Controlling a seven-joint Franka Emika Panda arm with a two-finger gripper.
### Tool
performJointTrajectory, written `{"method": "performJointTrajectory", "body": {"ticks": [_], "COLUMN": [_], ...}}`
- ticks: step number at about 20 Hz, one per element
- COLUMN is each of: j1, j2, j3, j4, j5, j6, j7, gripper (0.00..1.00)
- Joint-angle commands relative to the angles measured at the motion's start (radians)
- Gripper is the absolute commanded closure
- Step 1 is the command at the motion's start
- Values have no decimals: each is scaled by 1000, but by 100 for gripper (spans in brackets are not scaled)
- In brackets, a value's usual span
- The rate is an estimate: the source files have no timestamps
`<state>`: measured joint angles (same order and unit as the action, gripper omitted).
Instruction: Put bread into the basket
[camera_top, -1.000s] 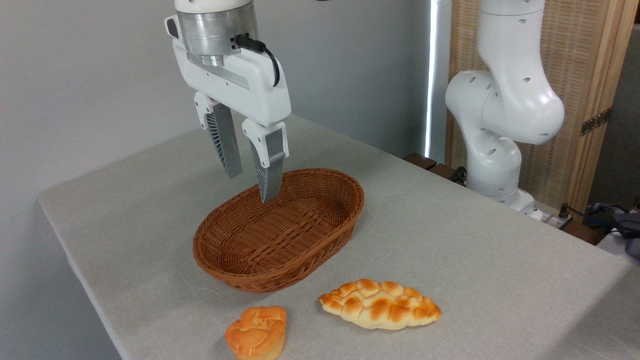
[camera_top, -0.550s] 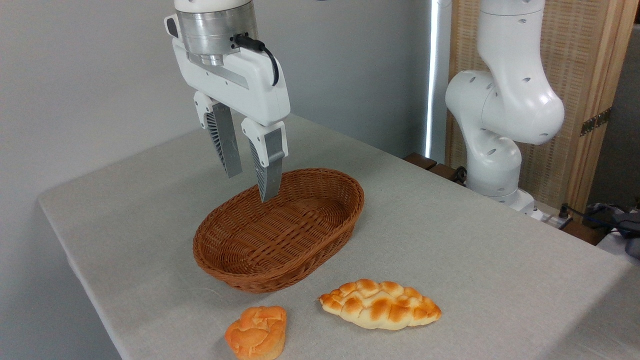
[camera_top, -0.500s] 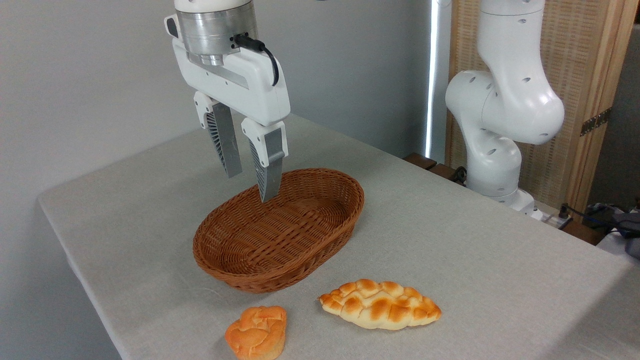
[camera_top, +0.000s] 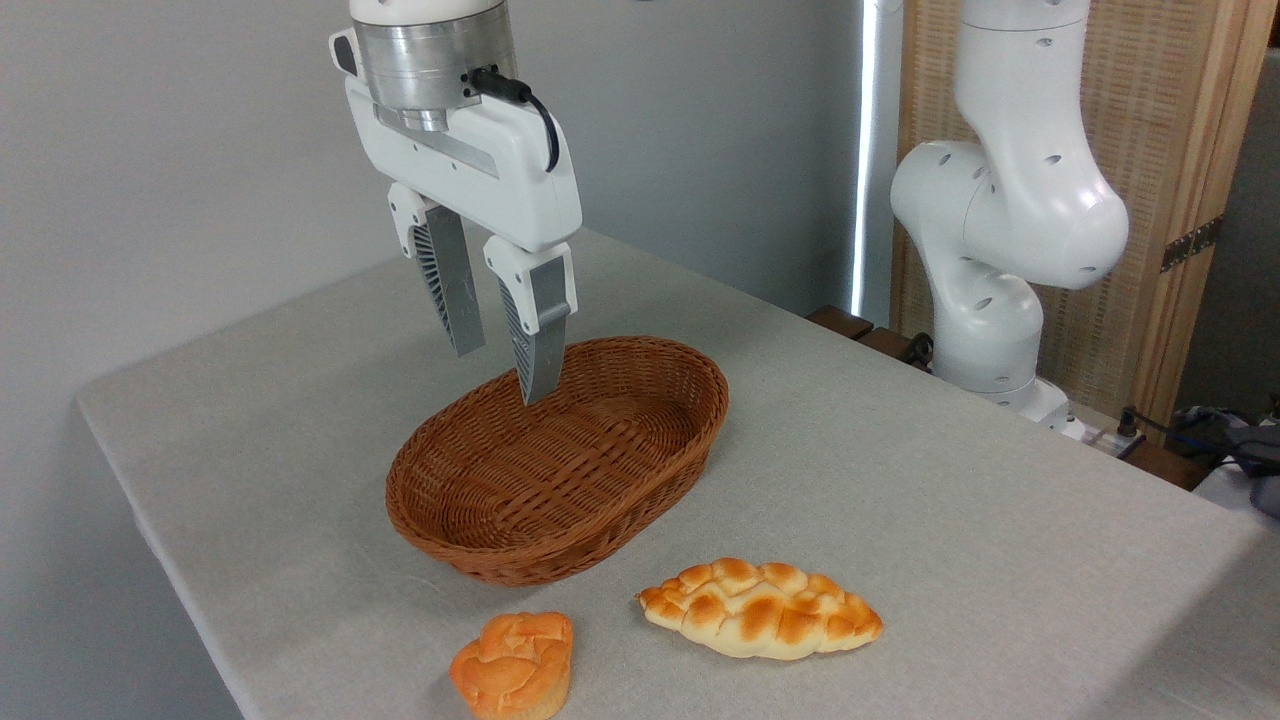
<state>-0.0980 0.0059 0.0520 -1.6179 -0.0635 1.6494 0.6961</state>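
Observation:
The bread (camera_top: 762, 608), a braided pale-yellow loaf with toasted bumps, lies on the table near the front edge, right of centre. Behind it to the left stands the oval brown wicker basket (camera_top: 560, 458), with nothing inside. My gripper (camera_top: 502, 375) hangs above the basket's far left rim, fingers pointing down, open, with nothing between them. It is well away from the bread.
A small round orange bun (camera_top: 514, 666) sits at the front edge, left of the bread. The grey cloth-covered table (camera_top: 900, 470) drops off at the left and front. The arm's white base (camera_top: 1000, 250) stands at the back right, before a wooden screen.

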Motion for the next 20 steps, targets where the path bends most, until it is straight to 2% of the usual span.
{"method": "performJointTrajectory", "body": {"ticks": [1, 6, 9, 13, 16, 20], "j1": [-2, -2, -3, -3, -3, -5], "j2": [-30, -86, -154, -205, -230, -286], "j3": [11, 52, 74, 89, 109, 176], "j4": [-19, -78, -173, -252, -286, -385], "j5": [-1, -1, -1, 1, 1, 1], "j6": [-19, -11, 3, 49, 53, 88], "j7": [35, 146, 224, 279, 362, 610], "gripper": [0, 0, 0, 0, 0, 0]}}
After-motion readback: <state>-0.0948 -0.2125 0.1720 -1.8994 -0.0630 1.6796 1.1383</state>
